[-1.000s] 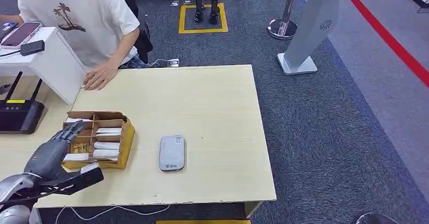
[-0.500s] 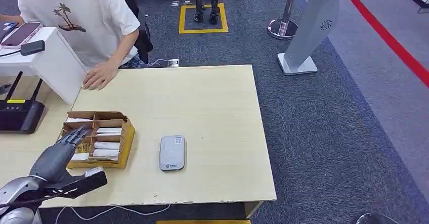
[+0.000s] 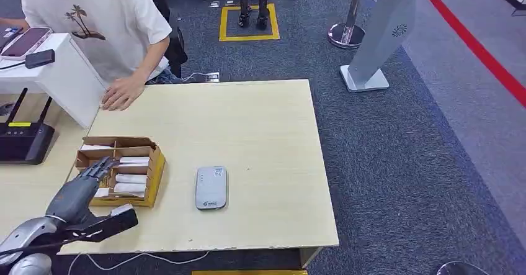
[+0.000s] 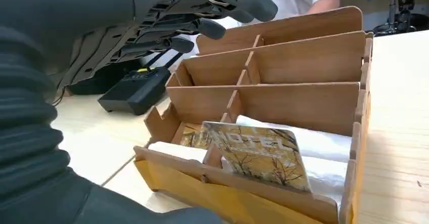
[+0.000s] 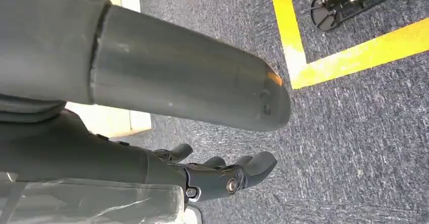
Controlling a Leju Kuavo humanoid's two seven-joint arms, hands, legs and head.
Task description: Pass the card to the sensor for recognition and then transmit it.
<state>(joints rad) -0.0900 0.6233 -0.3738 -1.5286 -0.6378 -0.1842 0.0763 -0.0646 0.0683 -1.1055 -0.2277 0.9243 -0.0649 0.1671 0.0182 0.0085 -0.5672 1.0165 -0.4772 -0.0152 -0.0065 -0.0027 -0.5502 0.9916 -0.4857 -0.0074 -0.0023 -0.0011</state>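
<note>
Several things are sitting around the light wooden desk point(image 3: 260, 132): a black router point(image 3: 25, 141) with two antennas is standing on the neighbouring surface to the left, a white box point(image 3: 71, 79) is rising beside the desk's far left corner, and a person in a white T-shirt point(image 3: 99, 20) is resting a hand point(image 3: 122, 93) on that corner. Beyond the desk, a grey pillar stand point(image 3: 378, 33) and a chrome post base point(image 3: 347, 34) are standing on the blue-grey carpet, well apart from the work area. A grey sensor point(image 3: 211, 187) is lying flat near the desk's front edge, just beside the wooden card box point(image 3: 149, 163), with bare desk stretching to its right and behind it as far as the right and far edges. Nothing is lying between the box and the sensor. The left hand point(image 3: 84, 185) is hovering over the box's left side, its fingers point(image 4: 202, 29) spread apart and gripping nothing. The box is divided into compartments; the near ones are holding white sleeves and a printed hotel card point(image 4: 260, 153) leaning tilted, while the far right one is looking empty. The right hand point(image 5: 222, 176) is hanging over the carpet, fingers loosely curled and holding nothing.
</note>
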